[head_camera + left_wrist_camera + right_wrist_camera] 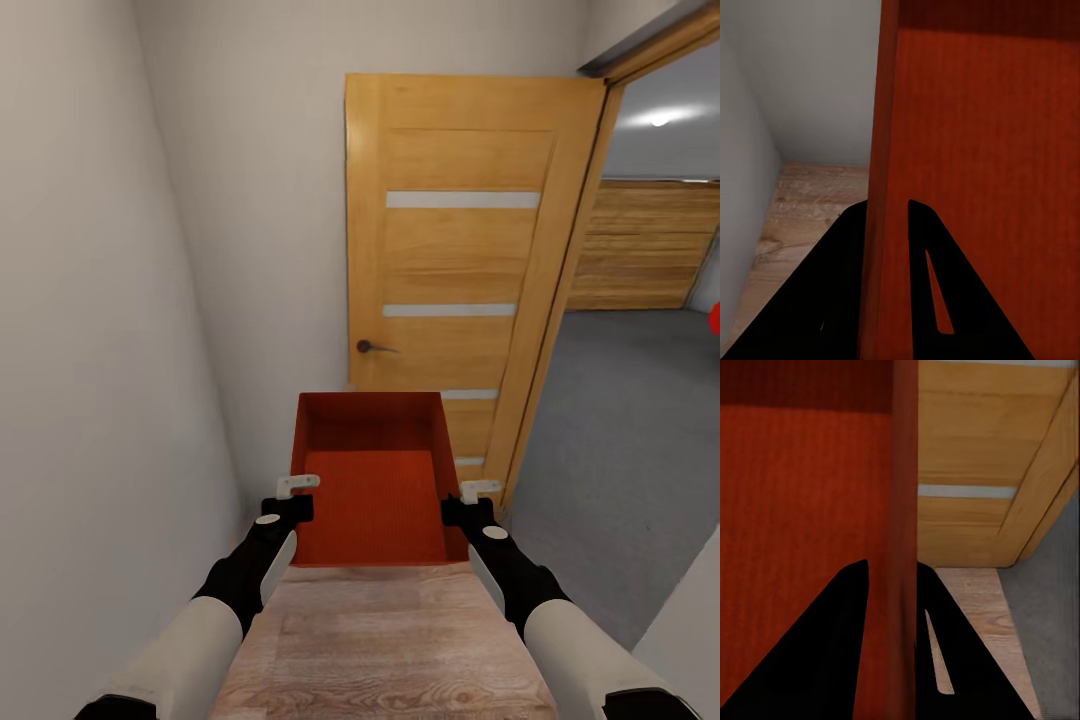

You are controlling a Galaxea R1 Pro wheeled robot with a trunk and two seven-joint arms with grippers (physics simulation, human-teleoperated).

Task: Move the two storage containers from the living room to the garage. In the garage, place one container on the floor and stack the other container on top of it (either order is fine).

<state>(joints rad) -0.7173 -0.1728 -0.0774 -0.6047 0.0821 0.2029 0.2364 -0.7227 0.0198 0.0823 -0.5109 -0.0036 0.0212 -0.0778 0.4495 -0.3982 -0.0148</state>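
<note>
A narrow hallway with white walls and wood plank floor (380, 640) ends at an open wooden door (460, 270); grey garage floor (620, 450) lies beyond it. An empty orange-red storage container (372, 490) hangs ahead, left gripper (290, 500) and right gripper (470, 503) jaws clamping its side walls.

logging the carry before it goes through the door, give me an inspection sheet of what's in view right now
surface: light wood plank floor underfoot, grey floor past the doorway
job's things: one orange-red bin held off the floor between both arms, open side up, empty
clutter: nothing seen
grippers: left gripper clamped over the bin's left wall, right gripper over its right wall
cables: nothing seen
surroundings: open wooden door ahead, white wall close on the left, a red shape at the right edge
</note>
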